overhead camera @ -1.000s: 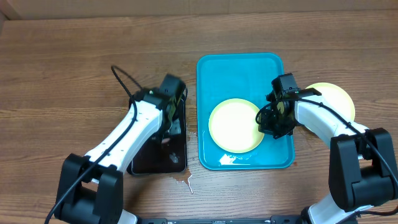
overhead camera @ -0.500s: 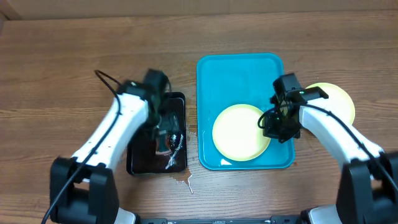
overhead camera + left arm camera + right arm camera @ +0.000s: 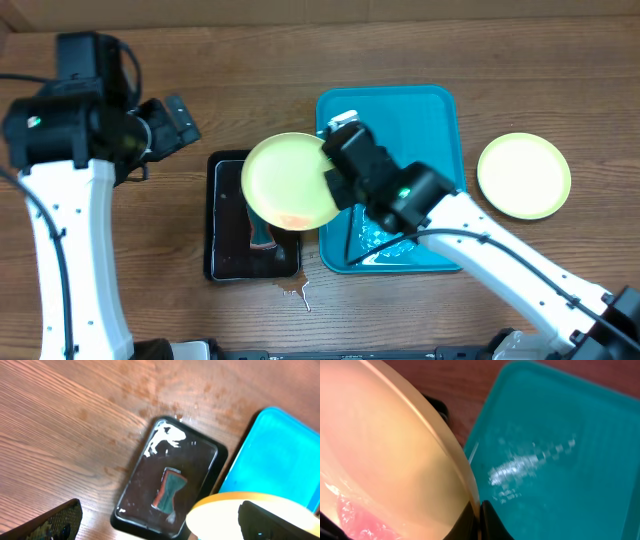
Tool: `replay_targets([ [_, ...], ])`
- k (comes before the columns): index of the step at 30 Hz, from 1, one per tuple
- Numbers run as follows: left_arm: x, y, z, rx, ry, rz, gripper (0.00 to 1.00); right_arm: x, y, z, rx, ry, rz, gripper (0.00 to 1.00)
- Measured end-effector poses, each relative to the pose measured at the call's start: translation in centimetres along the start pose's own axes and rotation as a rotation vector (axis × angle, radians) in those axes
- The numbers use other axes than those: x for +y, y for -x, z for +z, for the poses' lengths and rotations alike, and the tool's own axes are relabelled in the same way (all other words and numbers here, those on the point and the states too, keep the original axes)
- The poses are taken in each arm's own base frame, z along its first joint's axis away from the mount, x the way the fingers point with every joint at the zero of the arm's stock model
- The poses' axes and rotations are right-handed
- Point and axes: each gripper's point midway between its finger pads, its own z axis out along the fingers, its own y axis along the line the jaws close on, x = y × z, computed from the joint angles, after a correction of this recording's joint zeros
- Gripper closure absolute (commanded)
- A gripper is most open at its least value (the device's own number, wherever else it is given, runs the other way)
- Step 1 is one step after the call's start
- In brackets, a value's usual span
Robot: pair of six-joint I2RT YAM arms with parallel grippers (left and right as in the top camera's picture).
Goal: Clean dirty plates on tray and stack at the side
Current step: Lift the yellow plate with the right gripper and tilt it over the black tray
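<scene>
My right gripper (image 3: 330,172) is clamped on the rim of a yellow-green plate (image 3: 288,178), lifted clear of the tray (image 3: 420,110), which lies just right of my fingers, bare and wet. The plate's red smear (image 3: 293,220) needs wiping. A second plate (image 3: 524,176) rests far right of those fingers; a third I cannot see. My left gripper (image 3: 178,120) hangs spread, empty, the sponge (image 3: 170,491) ahead of its fingers.

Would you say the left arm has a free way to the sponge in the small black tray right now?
Probably not cleanly: the pale yellow-green round plastic plate in the right gripper hangs over the black tray, overlapping the sponge from above.
</scene>
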Motion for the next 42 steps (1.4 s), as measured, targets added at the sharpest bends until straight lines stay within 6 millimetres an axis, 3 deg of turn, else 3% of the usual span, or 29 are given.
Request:
replay_targets([
  [3, 0.7, 0.1, -1.1, -0.024, -0.002, -0.016, 0.0, 1.3, 1.0, 0.2, -0.08, -0.081, -0.055, 0.96],
  [7, 0.7, -0.1, -1.0, -0.016, 0.002, -0.016, 0.0, 2.6, 1.6, 0.0, -0.146, -0.154, -0.098, 0.96],
  [25, 0.7, -0.1, -1.0, -0.014, 0.002, -0.016, 0.0, 7.4, 1.4, -5.9, -0.381, -0.383, -0.267, 0.96],
  [32, 0.7, -0.1, -1.0, -0.014, 0.002, -0.016, 0.0, 7.8, 1.4, -7.5, -0.439, -0.444, -0.285, 0.96],
  [42, 0.7, -0.1, -1.0, -0.014, 0.002, -0.016, 0.0, 7.4, 1.6, -7.8, -0.453, -0.474, -0.282, 0.96],
])
